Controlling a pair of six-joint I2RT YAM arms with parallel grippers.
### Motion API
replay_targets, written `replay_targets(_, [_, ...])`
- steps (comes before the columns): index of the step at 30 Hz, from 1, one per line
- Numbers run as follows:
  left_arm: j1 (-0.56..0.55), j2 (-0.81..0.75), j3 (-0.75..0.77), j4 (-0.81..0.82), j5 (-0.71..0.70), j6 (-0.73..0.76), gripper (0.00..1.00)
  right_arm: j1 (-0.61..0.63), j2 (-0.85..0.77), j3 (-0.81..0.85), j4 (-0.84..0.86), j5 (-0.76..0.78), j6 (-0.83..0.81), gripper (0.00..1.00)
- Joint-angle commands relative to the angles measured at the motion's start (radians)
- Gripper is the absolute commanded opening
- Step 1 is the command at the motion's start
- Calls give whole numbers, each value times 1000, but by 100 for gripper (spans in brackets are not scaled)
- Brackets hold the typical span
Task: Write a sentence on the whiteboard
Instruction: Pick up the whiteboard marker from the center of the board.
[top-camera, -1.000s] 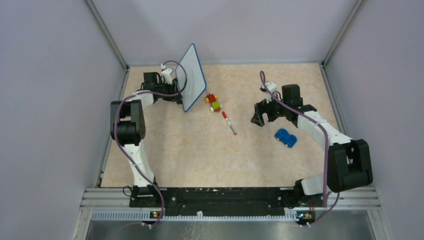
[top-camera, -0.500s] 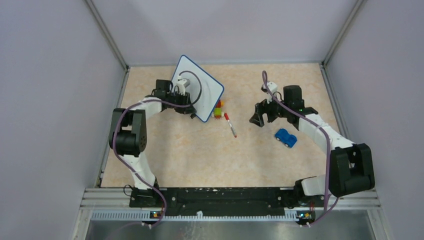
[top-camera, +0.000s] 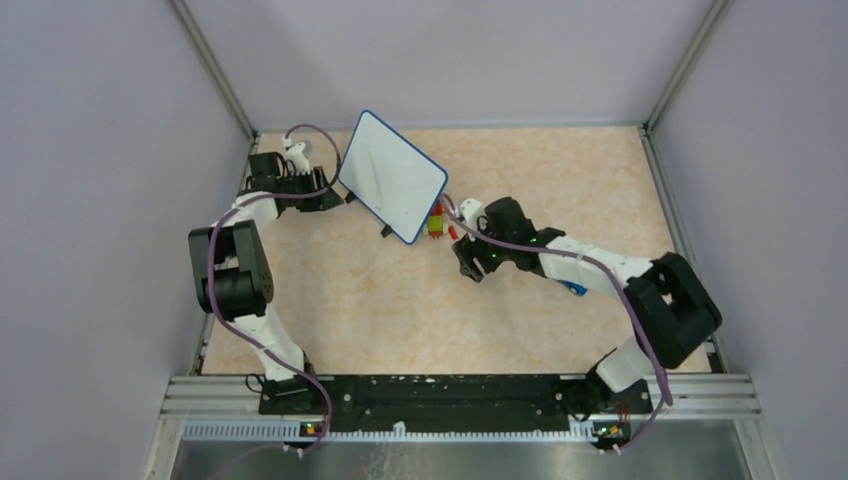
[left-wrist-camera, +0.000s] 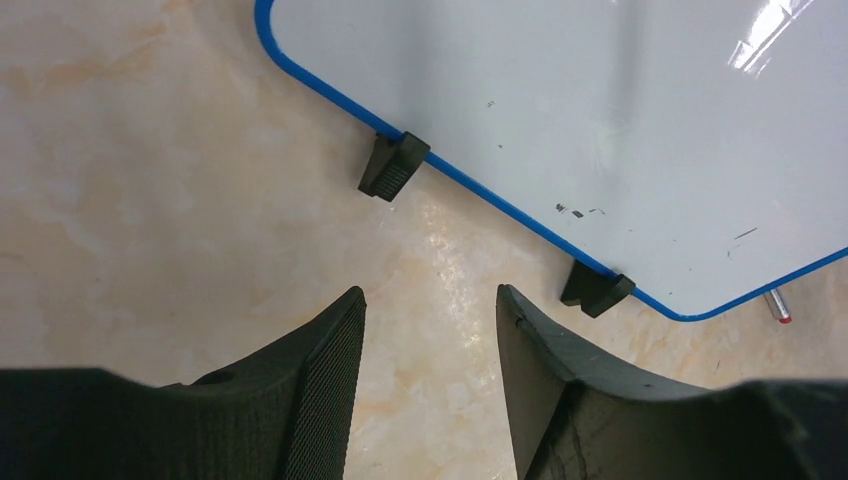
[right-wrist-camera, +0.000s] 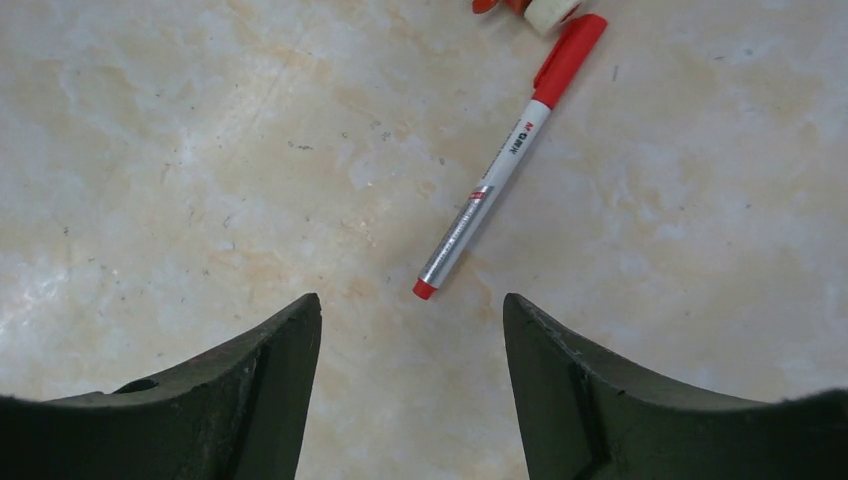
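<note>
The whiteboard, white with a blue rim and black feet, stands leaning back at the back left of the table. In the left wrist view its face shows only small dark specks; no red sentence is visible. My left gripper is open and empty, just left of the board's near edge and apart from it. A red-capped marker lies on the table. My right gripper is open, its fingers either side of the marker's near end, not touching it.
Small coloured toy blocks sit by the board's right corner, next to the marker's cap. A blue toy car is mostly hidden under my right forearm. Enclosure walls stand on the left, right and back of the marbled table.
My left gripper has let go of the whiteboard, which went from upright to leaning back, and has drawn back to the left. My right arm has swung left and down over the marker.
</note>
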Motion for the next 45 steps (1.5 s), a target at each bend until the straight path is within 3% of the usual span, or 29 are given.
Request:
replay_targets(1, [30,-46,-2,50,-16,-73,58,76,109,110,-17,207,35,63])
replay_targets(11, [44,-49,-12,52,-26,-47,60,103,241,201,-50,212,48,47])
replay_targets(19, [46,-13,13,41,-54,120,69,106,304,198,-73,224,39,42])
replay_targets(24, [46,2,14,46,-28,212,70,107,312,192,-121,224,31,26])
replay_targets(28, [44,43,70,-8,20,327,71,101,260,157,-147,238,12,0])
replay_targets(33, [40,111,148,-72,78,436,73,37,145,99,-150,216,13,0])
replay_targets(45, [-70,190,182,-72,-4,531,71,-114,-73,68,-191,121,19,0])
